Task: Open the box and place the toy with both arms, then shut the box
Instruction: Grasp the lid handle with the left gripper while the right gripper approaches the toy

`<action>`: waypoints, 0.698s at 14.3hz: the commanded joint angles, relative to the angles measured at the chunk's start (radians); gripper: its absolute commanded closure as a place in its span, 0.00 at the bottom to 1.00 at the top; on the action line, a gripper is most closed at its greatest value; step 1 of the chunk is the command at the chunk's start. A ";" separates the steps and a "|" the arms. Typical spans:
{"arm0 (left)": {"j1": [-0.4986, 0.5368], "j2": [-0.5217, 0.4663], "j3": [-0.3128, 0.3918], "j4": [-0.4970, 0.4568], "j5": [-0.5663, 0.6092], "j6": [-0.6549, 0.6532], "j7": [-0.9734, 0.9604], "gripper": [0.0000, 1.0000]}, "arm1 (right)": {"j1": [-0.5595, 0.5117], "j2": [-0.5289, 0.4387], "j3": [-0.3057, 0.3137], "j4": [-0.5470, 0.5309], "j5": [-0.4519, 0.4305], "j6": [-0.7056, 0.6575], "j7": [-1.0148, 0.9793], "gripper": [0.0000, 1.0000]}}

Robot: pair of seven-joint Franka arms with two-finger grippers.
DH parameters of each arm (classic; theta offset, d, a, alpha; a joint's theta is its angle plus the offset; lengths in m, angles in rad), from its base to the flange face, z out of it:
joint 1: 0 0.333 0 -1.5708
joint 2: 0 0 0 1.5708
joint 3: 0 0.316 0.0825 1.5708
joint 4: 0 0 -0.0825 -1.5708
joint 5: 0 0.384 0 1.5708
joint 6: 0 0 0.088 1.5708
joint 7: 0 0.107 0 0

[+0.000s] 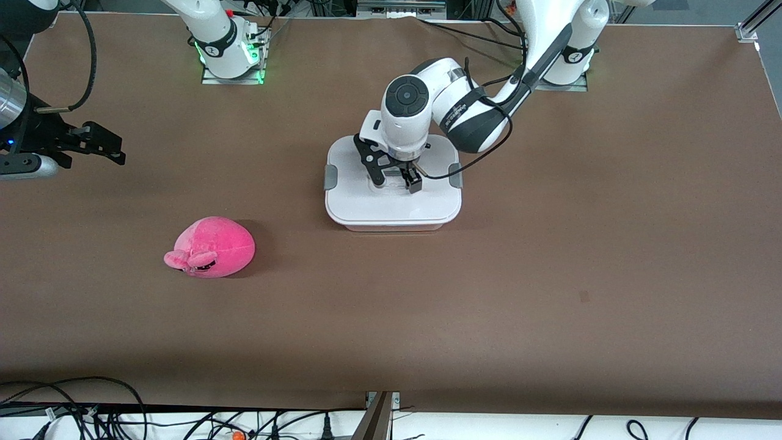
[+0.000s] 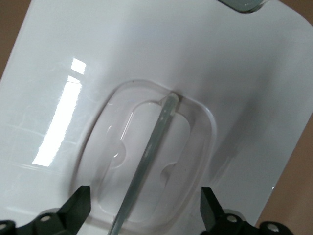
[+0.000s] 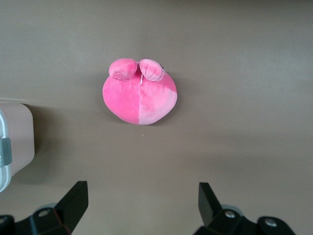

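Note:
The box [image 1: 391, 208] stands shut mid-table, its white lid [image 2: 205, 63] held by grey side clips [image 1: 330, 176]. My left gripper [image 1: 396, 180] is low over the lid, open, and its fingers straddle the clear central handle [image 2: 146, 161] without touching it. In the left wrist view the left gripper [image 2: 145, 205] shows the handle running between both dark fingertips. The pink toy [image 1: 211, 247] lies on the table nearer to the front camera than the box, toward the right arm's end. My right gripper [image 1: 110, 145] hangs open and empty over that end, apart from the toy [image 3: 140, 95].
The brown table [image 1: 550, 275] carries only the box and the toy. Both arm bases [image 1: 232, 55] stand along the edge farthest from the front camera. Cables [image 1: 91, 409] hang below the nearest edge. A corner of the box [image 3: 17, 137] shows in the right wrist view.

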 commanded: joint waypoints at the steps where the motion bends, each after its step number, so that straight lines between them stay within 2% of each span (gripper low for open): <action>1: -0.013 0.019 0.005 0.041 0.029 -0.002 0.036 0.39 | -0.005 0.007 0.001 0.021 0.003 -0.008 0.005 0.00; 5: -0.018 0.020 0.005 0.042 0.022 0.001 0.026 0.42 | -0.003 0.044 0.001 0.024 0.003 0.031 -0.008 0.00; 7: -0.018 0.019 0.005 0.044 0.016 0.001 0.024 0.65 | 0.000 0.070 0.003 0.023 -0.009 0.045 -0.008 0.00; 9: -0.029 0.017 0.005 0.044 0.014 0.000 0.006 0.94 | 0.009 0.164 0.006 0.024 -0.030 0.067 -0.006 0.00; 10: -0.030 0.017 0.004 0.051 0.014 0.000 -0.016 0.99 | 0.009 0.188 0.008 0.024 -0.024 0.074 -0.006 0.00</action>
